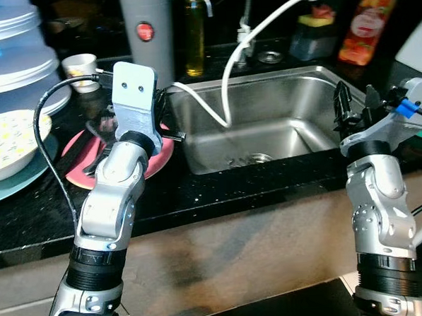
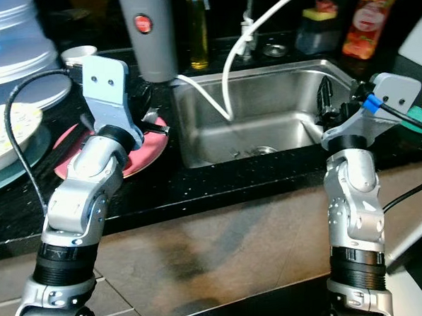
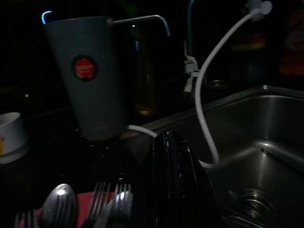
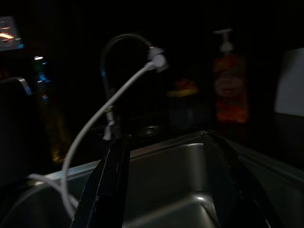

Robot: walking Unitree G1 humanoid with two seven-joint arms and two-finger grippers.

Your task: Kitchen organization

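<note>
A red plate [image 1: 161, 155] lies on the black counter left of the sink, with a spoon [image 3: 58, 203] and forks [image 3: 108, 202] resting on it. My left gripper [image 1: 168, 132] hovers low over the plate's right edge beside the cutlery, its black fingers [image 3: 175, 180] pressed together and shut, with nothing seen between them. At the steel sink's [image 1: 265, 105] right rim my right gripper [image 1: 357, 108] is open, its two fingers [image 4: 111, 180] spread wide and empty, pointing across the basin.
A white hose [image 1: 228, 79] droops from the tap into the sink. Behind it stand a grey jug [image 1: 146, 34], an oil bottle [image 1: 195, 35] and an orange bottle [image 1: 365, 22]. A patterned bowl [image 1: 8, 144], stacked plastic containers [image 1: 11, 55] and a small cup [image 1: 81, 66] sit left.
</note>
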